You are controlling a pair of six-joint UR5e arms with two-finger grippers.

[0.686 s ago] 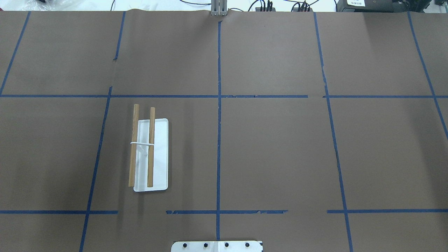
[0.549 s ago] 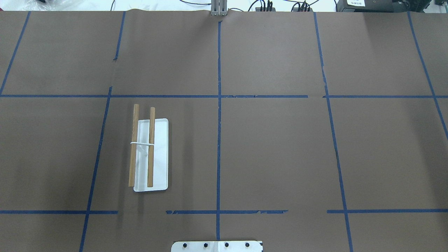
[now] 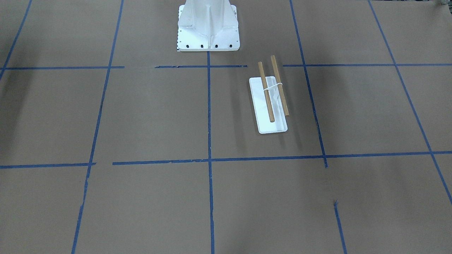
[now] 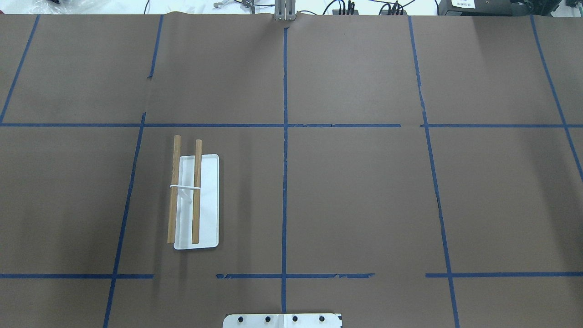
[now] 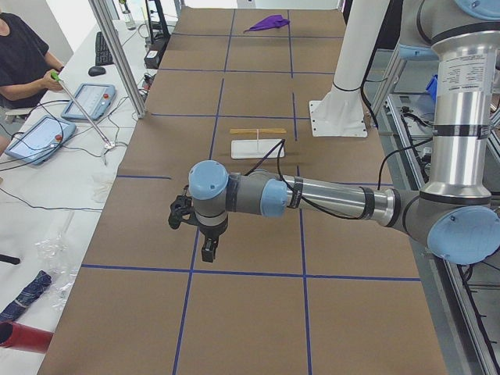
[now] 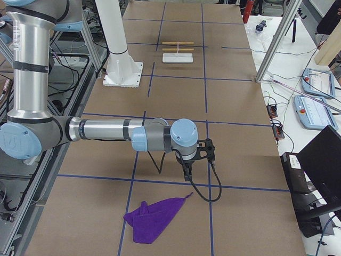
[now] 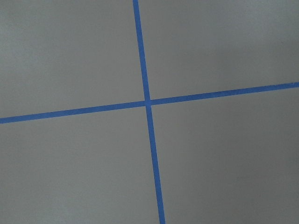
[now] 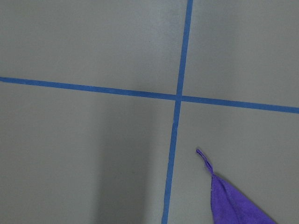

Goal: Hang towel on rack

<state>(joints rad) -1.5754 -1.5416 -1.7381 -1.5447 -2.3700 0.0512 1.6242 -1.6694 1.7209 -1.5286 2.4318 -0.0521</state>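
Exterior left: L pincer [image 5: 208,251] hovers; exterior right: R pincer [image 6: 186,173] nr towel [image 6: 154,220]; can't tell either's opening.

The table [image 4: 364,191], covered in brown paper crossed by blue tape lines [image 4: 284,182], carries the rack [image 4: 196,200] on the robot's left side, the purple towel [image 6: 154,217] (crumpled, far toward the right end) and a bolted white pedestal [image 3: 208,31].
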